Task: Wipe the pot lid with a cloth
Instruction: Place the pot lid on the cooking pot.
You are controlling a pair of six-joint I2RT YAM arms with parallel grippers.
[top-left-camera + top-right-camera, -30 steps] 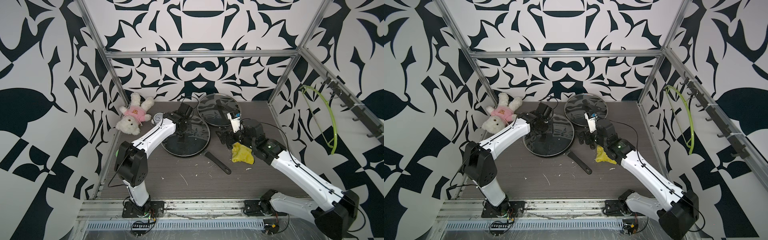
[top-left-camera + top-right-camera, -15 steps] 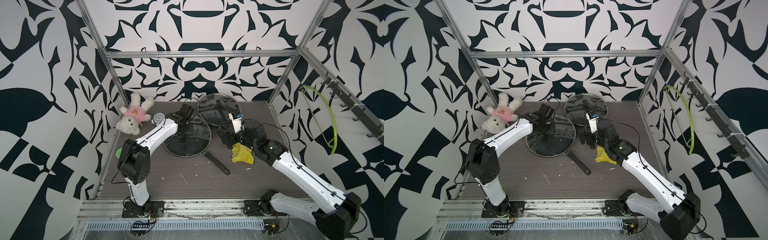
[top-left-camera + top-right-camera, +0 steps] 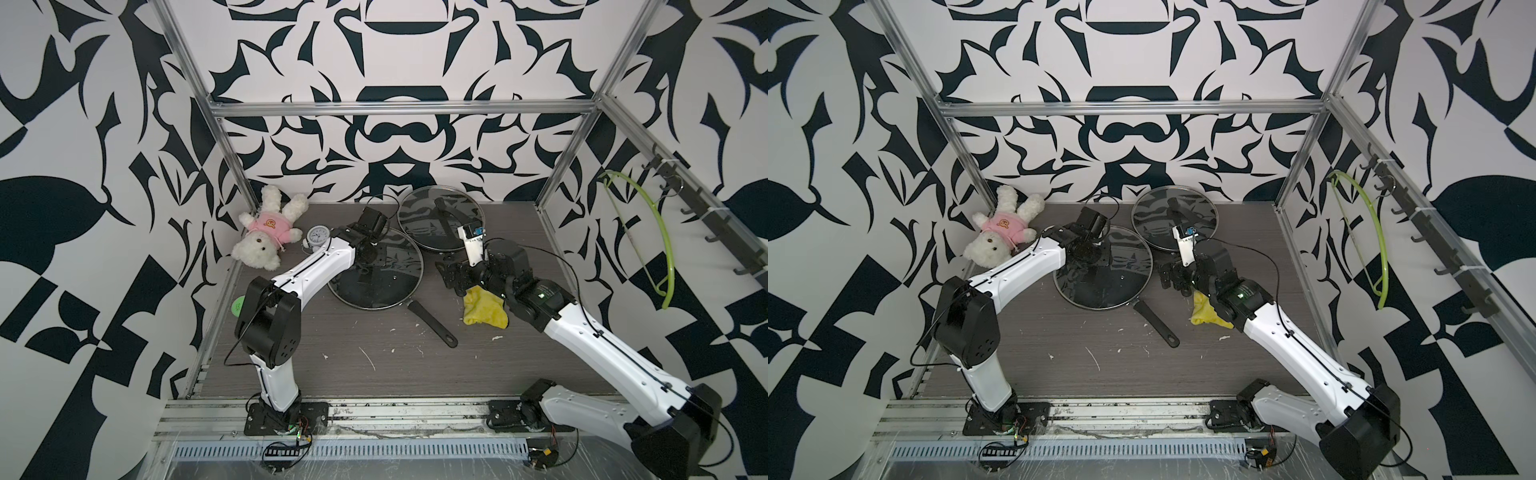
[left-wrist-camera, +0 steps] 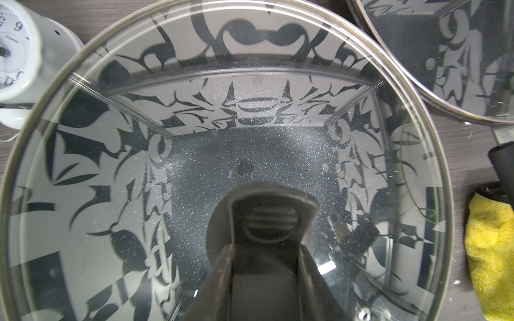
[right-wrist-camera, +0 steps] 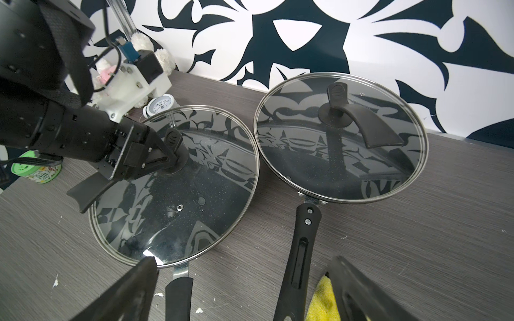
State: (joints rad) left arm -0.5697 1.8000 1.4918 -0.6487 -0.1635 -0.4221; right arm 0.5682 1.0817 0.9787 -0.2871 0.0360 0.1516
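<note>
The pot lid (image 3: 376,274) (image 3: 1102,272) is a round glass lid with a metal rim, lying over a black pan mid-table. My left gripper (image 3: 365,249) (image 5: 164,158) is shut on its black handle (image 4: 267,219) at the lid's middle. The cloth (image 3: 484,309) (image 3: 1204,313), yellow and crumpled, lies on the table to the right of the lid, partly under my right arm. My right gripper (image 3: 455,278) (image 5: 244,264) stands open just above the table between the lid and the cloth, holding nothing. One of its fingers is beside the cloth's edge (image 5: 324,300).
A second lidded pan (image 3: 440,218) (image 5: 339,139) sits at the back, its handle (image 5: 300,250) pointing between my right gripper's fingers. The near pan's handle (image 3: 432,324) points toward the front. A white clock (image 3: 316,237), a teddy bear (image 3: 266,232) and a green tub (image 3: 239,305) are at the left.
The lid and my left gripper have shifted slightly to the right. My right gripper and the cloth have hardly moved.
</note>
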